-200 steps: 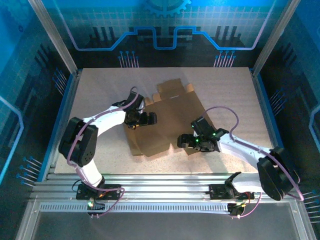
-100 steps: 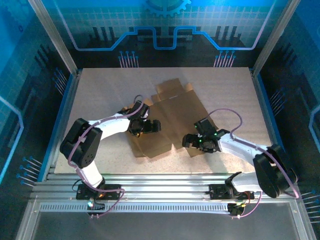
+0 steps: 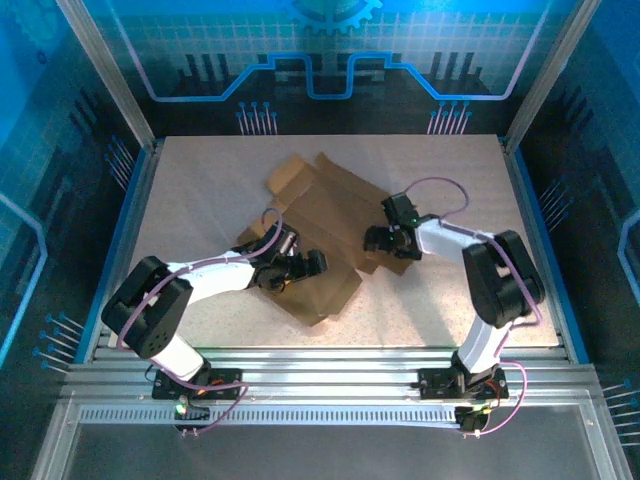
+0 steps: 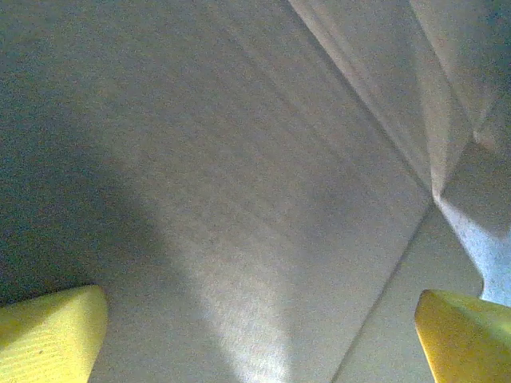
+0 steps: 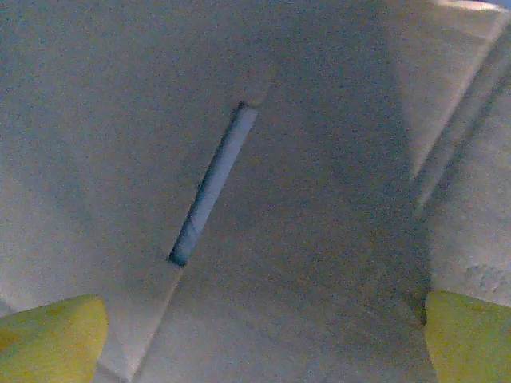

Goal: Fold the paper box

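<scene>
A flat, creased sheet of plain brown cardboard with several flaps, the paper box (image 3: 330, 225), is lying unfolded on the speckled beige table (image 3: 200, 190). It is sitting askew, with one corner pointing toward the arms' bases and its flaps spreading toward the far side.

The left arm's black two-finger gripper (image 3: 312, 264) is reaching in over the box's near-left part, low above the cardboard. In the left wrist view this gripper (image 4: 255, 343) is showing its yellow fingertips (image 4: 48, 331) standing wide apart at the two lower corners. Nothing is sitting between them, and a broad cardboard panel (image 4: 223, 183) with a crease line running diagonally is lying beneath. Whether the tips are touching the sheet cannot be told.

The right arm's black two-finger gripper (image 3: 376, 240) is bending in over the box's right edge, close above a flap. In the right wrist view this gripper (image 5: 259, 339) is also holding its yellow fingertips (image 5: 48, 335) far apart and gripping nothing. The cardboard (image 5: 319, 239) is lying below them, and a narrow cut slot (image 5: 211, 195) is showing bluish through the panel, left of centre.
</scene>
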`<state>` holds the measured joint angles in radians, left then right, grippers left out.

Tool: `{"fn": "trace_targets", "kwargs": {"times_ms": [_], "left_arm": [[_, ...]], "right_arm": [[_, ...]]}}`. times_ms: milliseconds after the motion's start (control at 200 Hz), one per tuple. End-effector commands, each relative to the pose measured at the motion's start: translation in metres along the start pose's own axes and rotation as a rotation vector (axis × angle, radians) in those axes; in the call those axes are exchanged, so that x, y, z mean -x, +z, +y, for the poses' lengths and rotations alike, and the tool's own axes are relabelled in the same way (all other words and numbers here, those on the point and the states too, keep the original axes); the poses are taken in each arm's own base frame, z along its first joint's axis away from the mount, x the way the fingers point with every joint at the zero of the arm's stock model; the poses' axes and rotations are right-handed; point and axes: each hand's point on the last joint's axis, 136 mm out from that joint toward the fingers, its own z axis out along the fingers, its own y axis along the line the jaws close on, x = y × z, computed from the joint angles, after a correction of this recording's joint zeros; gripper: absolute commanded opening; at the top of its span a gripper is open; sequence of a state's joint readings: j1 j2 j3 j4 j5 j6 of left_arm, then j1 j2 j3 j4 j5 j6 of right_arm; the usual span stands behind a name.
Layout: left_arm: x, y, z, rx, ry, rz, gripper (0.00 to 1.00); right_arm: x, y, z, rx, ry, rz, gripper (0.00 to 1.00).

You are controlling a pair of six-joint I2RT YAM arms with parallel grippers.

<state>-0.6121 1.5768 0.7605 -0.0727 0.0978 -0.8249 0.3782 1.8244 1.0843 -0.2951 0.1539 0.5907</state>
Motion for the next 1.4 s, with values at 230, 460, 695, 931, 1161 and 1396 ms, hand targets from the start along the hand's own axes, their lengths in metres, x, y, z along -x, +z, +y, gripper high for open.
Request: {"fn": "trace_targets", "kwargs": {"times_ms": [230, 460, 695, 931, 1161, 1396], "left_arm": [[-0.048, 0.004, -0.057, -0.234, 0.006, 0.118, 0.99], [-0.031, -0.040, -0.059, -0.232, 0.112, -0.008, 0.99], [-0.016, -0.100, -0.034, -0.197, 0.146, -0.094, 0.99], [-0.006, -0.163, -0.002, -0.187, 0.126, -0.204, 0.99], [-0.006, -0.174, 0.007, -0.210, 0.101, -0.204, 0.99], [-0.007, -0.173, 0.008, -0.186, 0.131, -0.160, 0.99]], "right_arm": [[0.020, -0.012, 0.089, 0.295, -0.115, -0.010, 1.00], [-0.001, -0.076, 0.089, 0.327, -0.248, -0.115, 1.00], [-0.048, -0.117, 0.089, 0.352, -0.258, -0.139, 1.00], [-0.071, -0.155, 0.105, 0.476, -0.240, -0.159, 1.00], [-0.083, -0.150, 0.122, 0.527, -0.208, -0.065, 1.00], [-0.111, -0.113, 0.144, 0.389, -0.280, 0.009, 1.00]]}}
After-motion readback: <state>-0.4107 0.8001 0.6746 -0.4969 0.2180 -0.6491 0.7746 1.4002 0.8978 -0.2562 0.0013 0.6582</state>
